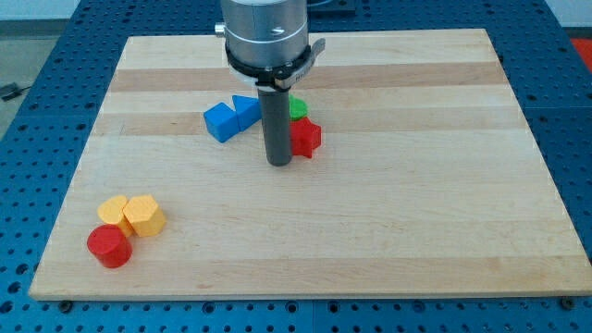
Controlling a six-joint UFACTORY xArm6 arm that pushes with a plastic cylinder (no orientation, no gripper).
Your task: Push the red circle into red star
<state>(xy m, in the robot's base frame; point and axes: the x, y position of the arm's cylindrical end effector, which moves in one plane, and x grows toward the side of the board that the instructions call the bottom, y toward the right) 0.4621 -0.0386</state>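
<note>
My tip (279,163) rests just left of the red star (305,138), well apart from the red circle (109,246), which sits near the view's bottom left against two yellow blocks (134,214) — so the push is not yet begun. No jaws here — only a rod. No writing is readable.

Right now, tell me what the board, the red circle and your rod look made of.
The board: pale wood, shown by lengthwise grain bands, with a smooth, matt finish.
The red circle: probably plastic or painted wood; even, slightly glossy colour, no grain visible.
The rod, ending at my tip beside the red star: dark grey, dull, metal or plastic; I cannot tell which.
</note>
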